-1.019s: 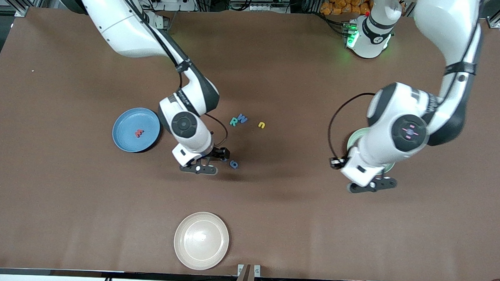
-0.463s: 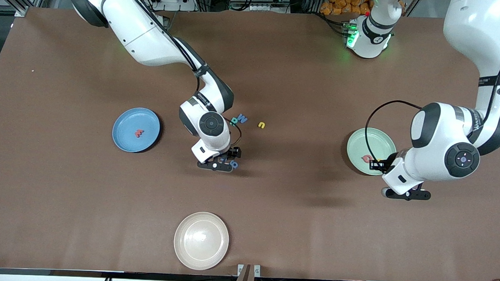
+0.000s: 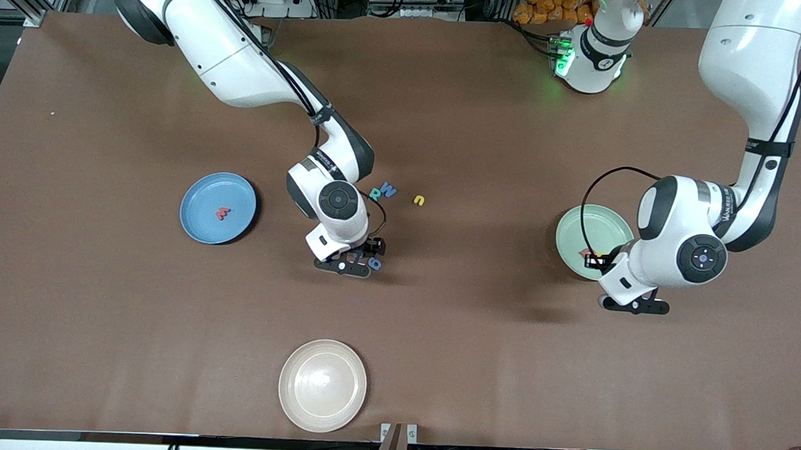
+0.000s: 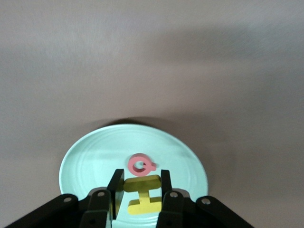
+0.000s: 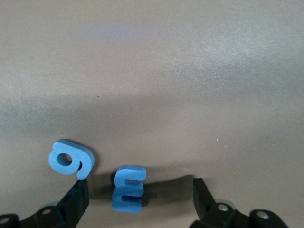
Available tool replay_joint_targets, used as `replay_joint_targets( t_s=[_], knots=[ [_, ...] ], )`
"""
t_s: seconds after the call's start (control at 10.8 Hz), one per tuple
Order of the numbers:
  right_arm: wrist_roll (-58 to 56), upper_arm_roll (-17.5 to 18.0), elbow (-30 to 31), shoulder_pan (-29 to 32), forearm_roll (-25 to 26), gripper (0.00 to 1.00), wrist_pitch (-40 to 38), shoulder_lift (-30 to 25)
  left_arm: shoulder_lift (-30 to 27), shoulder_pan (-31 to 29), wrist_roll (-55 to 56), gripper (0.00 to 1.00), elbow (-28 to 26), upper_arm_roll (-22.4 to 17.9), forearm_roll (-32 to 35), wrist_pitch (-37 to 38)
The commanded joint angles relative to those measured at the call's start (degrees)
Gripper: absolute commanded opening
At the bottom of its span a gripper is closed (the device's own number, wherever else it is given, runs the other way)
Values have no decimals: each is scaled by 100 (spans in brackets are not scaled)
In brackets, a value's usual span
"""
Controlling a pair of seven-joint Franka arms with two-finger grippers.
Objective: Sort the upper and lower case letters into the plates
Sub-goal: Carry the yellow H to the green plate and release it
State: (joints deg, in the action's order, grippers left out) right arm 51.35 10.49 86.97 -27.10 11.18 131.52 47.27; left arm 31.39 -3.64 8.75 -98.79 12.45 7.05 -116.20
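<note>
Over the mint plate (image 4: 85,156), left claw (image 4: 137,192) gripped a yellow H (image 4: 141,194) beside the pink letter (image 4: 141,164). Nearer the blue plate (image 3: 200,228), right claw (image 5: 140,194) straddled, still open, a blue letter (image 5: 128,187) on the worktop (image 3: 437,333).

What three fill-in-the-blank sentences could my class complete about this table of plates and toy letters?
1. The left gripper holds a yellow letter over the ____ plate.
2. The red letter lies in the ____ plate.
3. The right gripper is open around a ____ letter on the table.
4. The cream plate holds ____ letters.

Missing words: green; blue; blue; no
</note>
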Motion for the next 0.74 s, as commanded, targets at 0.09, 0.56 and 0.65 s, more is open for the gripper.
replay_joint_targets(
  t_s=[0.09,0.56,0.65],
  knots=[
    [164,24,-119,29,25,71,58,99,-230,-155,-120,36,-588,65,104,-167],
    [156,32,-75,55,25,39,67,99,-370,-120,-6,100,-703,379,69,-106],
    [130,32,-75,64,25,19,67,99,-405,-94,151,100,-686,477,52,-79]
  ],
)
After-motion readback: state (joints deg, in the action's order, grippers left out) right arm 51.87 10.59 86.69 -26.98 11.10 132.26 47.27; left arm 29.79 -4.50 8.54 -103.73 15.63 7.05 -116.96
